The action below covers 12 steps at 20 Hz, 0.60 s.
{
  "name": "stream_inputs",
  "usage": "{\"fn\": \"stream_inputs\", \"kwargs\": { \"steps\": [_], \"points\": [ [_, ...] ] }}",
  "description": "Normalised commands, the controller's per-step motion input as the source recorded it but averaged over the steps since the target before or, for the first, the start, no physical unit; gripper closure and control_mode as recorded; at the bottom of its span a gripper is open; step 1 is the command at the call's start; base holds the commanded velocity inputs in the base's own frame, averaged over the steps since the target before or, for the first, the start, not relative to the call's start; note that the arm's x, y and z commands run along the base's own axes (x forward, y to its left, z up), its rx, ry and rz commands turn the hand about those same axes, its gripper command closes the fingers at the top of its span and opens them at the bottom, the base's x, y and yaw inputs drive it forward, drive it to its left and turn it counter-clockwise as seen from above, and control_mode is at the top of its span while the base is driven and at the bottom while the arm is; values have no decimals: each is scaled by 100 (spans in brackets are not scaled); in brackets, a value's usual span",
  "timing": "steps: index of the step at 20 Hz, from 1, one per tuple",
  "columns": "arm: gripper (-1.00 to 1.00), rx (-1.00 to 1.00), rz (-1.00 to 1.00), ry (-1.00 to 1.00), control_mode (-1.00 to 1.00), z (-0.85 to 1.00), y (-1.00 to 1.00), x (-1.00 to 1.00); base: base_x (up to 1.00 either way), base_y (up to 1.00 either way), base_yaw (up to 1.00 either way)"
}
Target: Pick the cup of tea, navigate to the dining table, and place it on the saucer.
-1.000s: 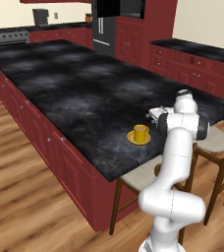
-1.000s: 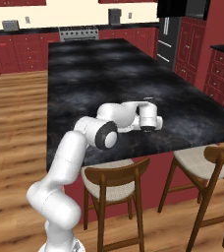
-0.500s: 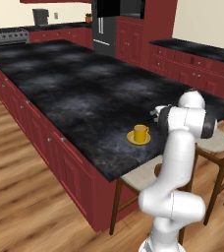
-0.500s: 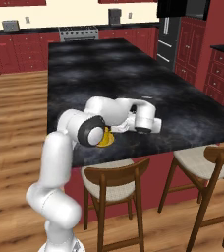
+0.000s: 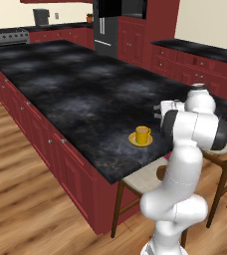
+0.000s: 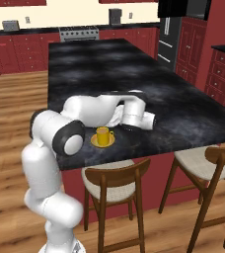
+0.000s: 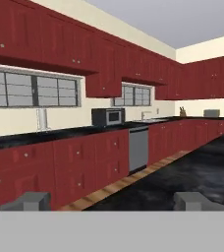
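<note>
While the arm hangs over the near end of the island, counts and pose as follows:

cup of tea: one; yellow cup of tea [image 5: 143,134] upright on the saucer [image 5: 140,141], handle toward the arm in the left base view; no fingers touching it
saucer: one; flat yellow plate under the cup, near the front edge of the dining table [image 5: 70,89]
dining table: one long island, glossy black marbled top, dark red base; cup and saucer sit at its near end, by the stools
stools: two wooden stools with pale seats in the right base view, one [image 6: 113,186] just below the cup, one [image 6: 205,168] to the right; both tucked at the table edge
writing: none readable on cup, saucer or cabinets
arm pose: elbow folded over the table edge; forearm lying roughly level above the tabletop; hand turned sideways, pointing along the table rather than down
gripper: gripper [image 6: 145,121] just beside the cup, to its right in the right base view, apart from it; two finger tips [image 7: 33,201] well apart in the hand view; jaws spread wide, holding nothing
hand view: looks across the black top toward a wall counter [image 7: 60,133] with red cabinets; one microwave [image 7: 107,116], one dishwasher [image 7: 138,149] and two windows [image 7: 33,88] in sight
</note>
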Motion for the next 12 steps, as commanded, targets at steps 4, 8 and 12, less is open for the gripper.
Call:
{"fn": "stream_inputs", "kwargs": {
  "steps": [4, 8, 12],
  "points": [
    [-100, -5, -15, -1, -100, 36, 19, -36, 0, 0, 0],
    [-100, -6, -13, 0, -100, 35, 19, -35, 0, 0, 0],
    [-100, -7, -13, -2, -100, 32, 19, -46, 0, 0, 0]
  ]
}}
